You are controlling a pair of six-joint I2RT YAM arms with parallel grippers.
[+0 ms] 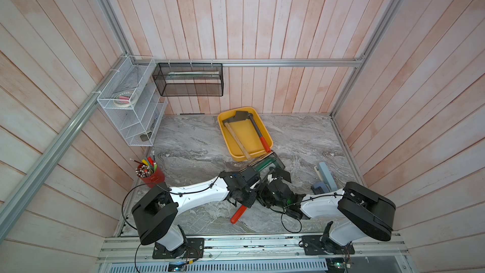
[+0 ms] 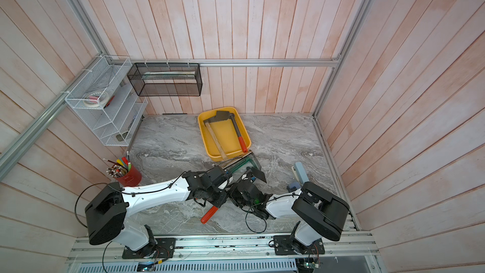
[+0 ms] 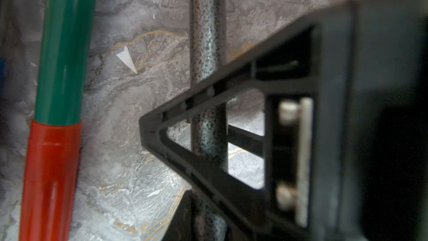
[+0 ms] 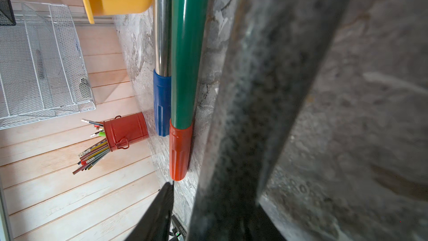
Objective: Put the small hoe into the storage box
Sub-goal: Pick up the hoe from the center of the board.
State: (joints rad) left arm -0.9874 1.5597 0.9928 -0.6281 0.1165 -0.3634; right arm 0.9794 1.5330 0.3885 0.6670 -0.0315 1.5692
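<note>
Enclosing marble tabletop: pink plank walls

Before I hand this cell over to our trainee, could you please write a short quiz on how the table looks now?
1. True or false: the yellow tray is empty.
2. What colour is the pencil pot? A blue, B red, C green.
3. Which gripper clamps the hoe by its speckled shaft?
Key: 1 false; 2 B; 3 the left gripper.
</note>
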